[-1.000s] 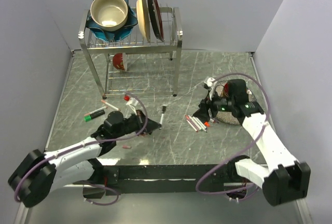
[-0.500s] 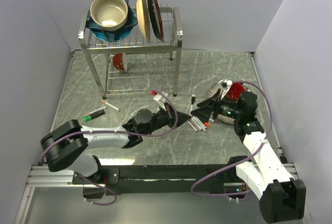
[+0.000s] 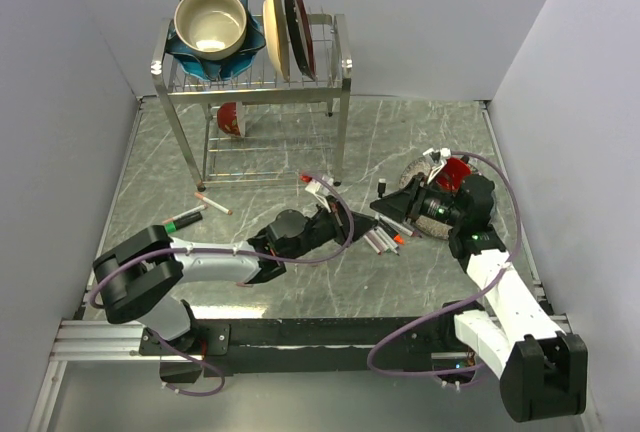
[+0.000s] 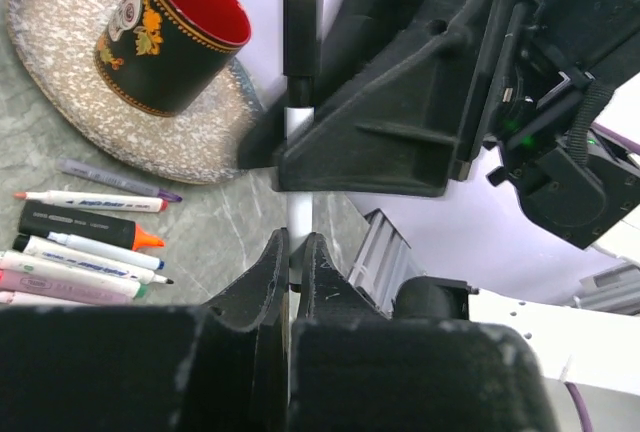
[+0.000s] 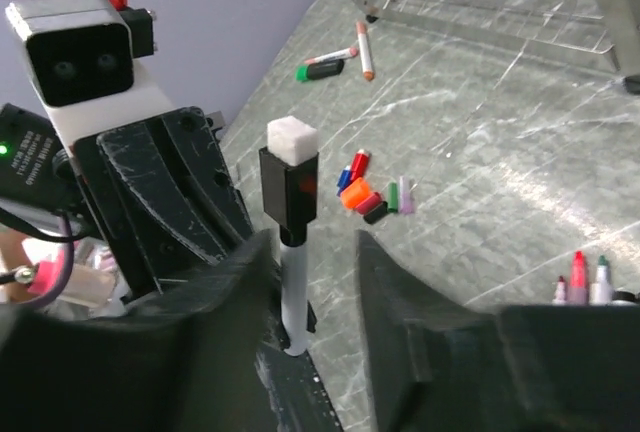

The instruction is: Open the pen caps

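Note:
My left gripper (image 4: 296,242) is shut on the white barrel of a pen (image 4: 299,202), holding it out toward the right arm. The pen's black cap (image 4: 301,37) with a white end is still on it. My right gripper (image 5: 315,242) is open, one finger on each side of the pen (image 5: 293,292) just below the cap (image 5: 289,192); the left finger is against the barrel and the right finger is apart from it. From above, both grippers meet mid-table around the pen (image 3: 378,192). Loose pen caps (image 5: 370,195) lie in a small pile on the table.
Several uncapped pens (image 4: 90,252) lie side by side near a speckled plate (image 4: 60,12) carrying a black and red cup (image 4: 170,37). A green pen (image 3: 185,220) and a white one (image 3: 215,202) lie at the left. A dish rack (image 3: 255,82) stands at the back.
My left arm has carried the pen rightward from the left-centre of the table to the right gripper. The right gripper left the pen row, has partly closed and now straddles the pen.

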### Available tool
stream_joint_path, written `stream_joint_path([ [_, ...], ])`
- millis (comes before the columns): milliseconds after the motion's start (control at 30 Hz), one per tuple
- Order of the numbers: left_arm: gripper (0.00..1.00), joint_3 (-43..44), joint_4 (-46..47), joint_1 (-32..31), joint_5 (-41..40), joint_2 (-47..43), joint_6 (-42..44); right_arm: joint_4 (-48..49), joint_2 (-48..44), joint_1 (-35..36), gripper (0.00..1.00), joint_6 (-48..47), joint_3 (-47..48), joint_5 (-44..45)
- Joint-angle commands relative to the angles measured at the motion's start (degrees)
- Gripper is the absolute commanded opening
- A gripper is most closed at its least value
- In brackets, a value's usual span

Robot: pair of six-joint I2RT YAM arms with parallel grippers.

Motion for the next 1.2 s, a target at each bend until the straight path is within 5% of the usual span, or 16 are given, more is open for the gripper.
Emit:
stream_joint_path([
  [0, 0.02, 2.55, 2.90, -0.58, -0.28, 0.72, 1.48, 5.29, 0.48, 0.72, 0.09, 1.61, -0.41, -4.36],
  [67, 0.13, 2.37, 1.42, -0.58, 0.07, 0.19, 0.86, 5.39, 0.39, 0.81, 0.00, -1.10, 0.11, -5.08],
  [167, 0.72, -0.34, 2.45, -0.49, 0.34, -2.79, 2.17, 0.40, -0.22, 0.72, 0.00, -10.47, 2.13, -5.96],
  [200, 0.99, -1.66, 4.20, -0.58, 0.07, -4.89, 2.87, -3.97, -0.22, 0.72, 0.00, -13.66, 2.84, -6.31],
  [533, 0.99, -0.27, -3.51, 1.79, -5.47, -10.62, 4.73, -25.80, 4.35, 0.89, 0.00, -41.53, 9.96, -18.17],
  [1167, 0.52, 9.23, -3.34, 2.23, 3.23, 0.80, 2.62, -25.99, 4.53, 0.81, 0.00, -40.32, 10.31, -17.91],
])
